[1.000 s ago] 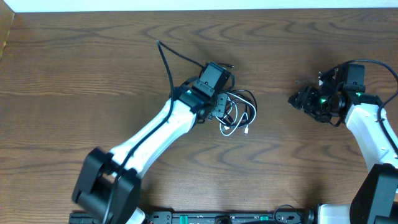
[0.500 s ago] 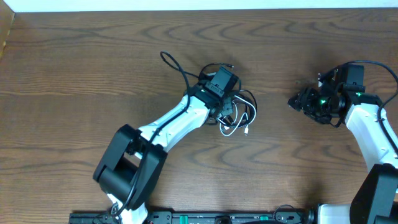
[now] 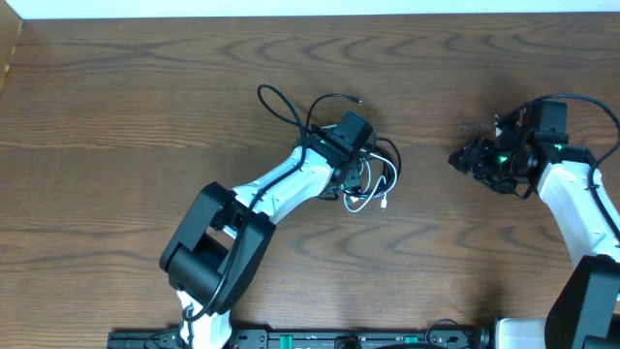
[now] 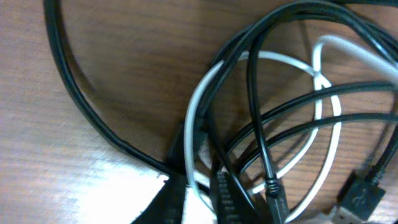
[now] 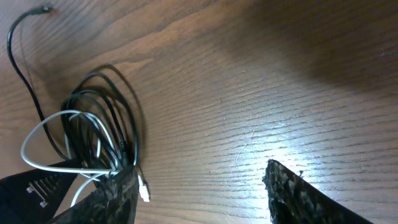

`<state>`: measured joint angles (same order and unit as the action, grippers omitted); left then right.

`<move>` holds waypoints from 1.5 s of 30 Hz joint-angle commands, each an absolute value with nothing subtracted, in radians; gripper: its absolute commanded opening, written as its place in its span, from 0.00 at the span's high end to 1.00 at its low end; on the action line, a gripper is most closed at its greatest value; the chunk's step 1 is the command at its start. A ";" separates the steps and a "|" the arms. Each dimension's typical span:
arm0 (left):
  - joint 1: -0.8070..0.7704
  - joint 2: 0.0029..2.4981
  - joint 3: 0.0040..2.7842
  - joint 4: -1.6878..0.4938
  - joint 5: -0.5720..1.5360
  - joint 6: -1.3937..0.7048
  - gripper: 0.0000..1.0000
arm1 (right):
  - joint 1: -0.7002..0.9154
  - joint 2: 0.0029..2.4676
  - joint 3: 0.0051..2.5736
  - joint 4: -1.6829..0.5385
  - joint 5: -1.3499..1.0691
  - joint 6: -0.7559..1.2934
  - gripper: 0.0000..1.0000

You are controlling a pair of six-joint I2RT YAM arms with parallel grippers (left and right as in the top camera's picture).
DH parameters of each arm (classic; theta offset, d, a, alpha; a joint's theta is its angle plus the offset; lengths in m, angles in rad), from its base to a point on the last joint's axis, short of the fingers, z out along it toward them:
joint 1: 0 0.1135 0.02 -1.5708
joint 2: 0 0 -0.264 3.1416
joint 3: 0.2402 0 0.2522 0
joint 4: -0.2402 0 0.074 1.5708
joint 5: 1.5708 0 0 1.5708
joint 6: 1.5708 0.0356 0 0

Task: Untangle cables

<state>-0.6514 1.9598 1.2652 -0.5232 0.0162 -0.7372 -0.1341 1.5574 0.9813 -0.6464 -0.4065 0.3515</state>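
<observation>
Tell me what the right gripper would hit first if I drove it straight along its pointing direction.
Likely bare table: between the fingers of the open right gripper the wrist view shows only wood. The cable tangle sits off to one side, near one finger, though depth is unclear.

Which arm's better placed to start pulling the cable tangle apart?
Left. The left gripper sits on the cables, white cable between its fingers; the right gripper hangs open, well off to the side.

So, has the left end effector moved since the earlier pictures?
Yes. The left end effector went mainly down, closer to the table; the right end effector is unmoved.
</observation>
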 commanded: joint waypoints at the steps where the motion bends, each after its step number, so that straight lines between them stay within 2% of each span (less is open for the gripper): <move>1: -0.659 2.019 1.262 -0.517 0.019 -0.754 0.92 | -0.129 1.562 0.991 -0.648 -0.406 0.335 0.39; 5: -0.657 1.984 1.265 -0.508 0.019 -0.744 0.93 | -0.124 1.562 0.991 -0.638 -0.475 0.302 0.41; 9: -0.657 1.899 1.274 -0.512 0.019 -0.632 0.93 | -0.115 1.560 0.999 -0.620 -0.648 0.212 0.44; 15: -0.659 1.650 1.274 -0.521 0.019 -0.599 0.93 | -0.068 1.501 1.022 -0.599 -0.793 0.166 0.44; 18: -0.658 1.510 1.274 -0.495 0.019 -0.598 0.93 | -0.031 1.460 1.022 -0.565 -0.797 0.168 0.38; 26: -0.656 1.344 1.274 -0.440 0.019 -0.593 0.93 | 0.063 1.455 1.021 -0.465 -0.786 0.276 0.36; 31: -0.656 1.289 1.274 -0.385 0.014 -0.540 0.93 | 0.120 1.465 1.021 -0.462 -0.648 0.373 0.37; 37: -0.656 1.348 1.274 -0.472 0.015 -0.527 0.92 | 0.131 1.479 1.021 -0.467 -0.571 0.428 0.39; 39: -0.656 1.395 1.274 -0.490 0.016 -0.512 0.83 | 0.126 1.479 1.021 -0.466 -0.566 0.430 0.39; 41: -0.656 1.458 1.274 -0.489 0.018 -0.479 0.64 | 0.123 1.479 1.021 -0.463 -0.565 0.430 0.39; 43: -0.656 1.524 1.274 -0.476 0.020 -0.431 0.50 | 0.122 1.479 1.021 -0.466 -0.552 0.430 0.39; 45: -0.656 1.583 1.274 -0.456 0.036 -0.371 0.41 | 0.121 1.479 1.021 -0.474 -0.551 0.429 0.39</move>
<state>-0.6575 1.5097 1.2686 -0.4675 0.0246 -0.4816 0.1276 1.4704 1.0050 -0.4675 -0.5751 0.4137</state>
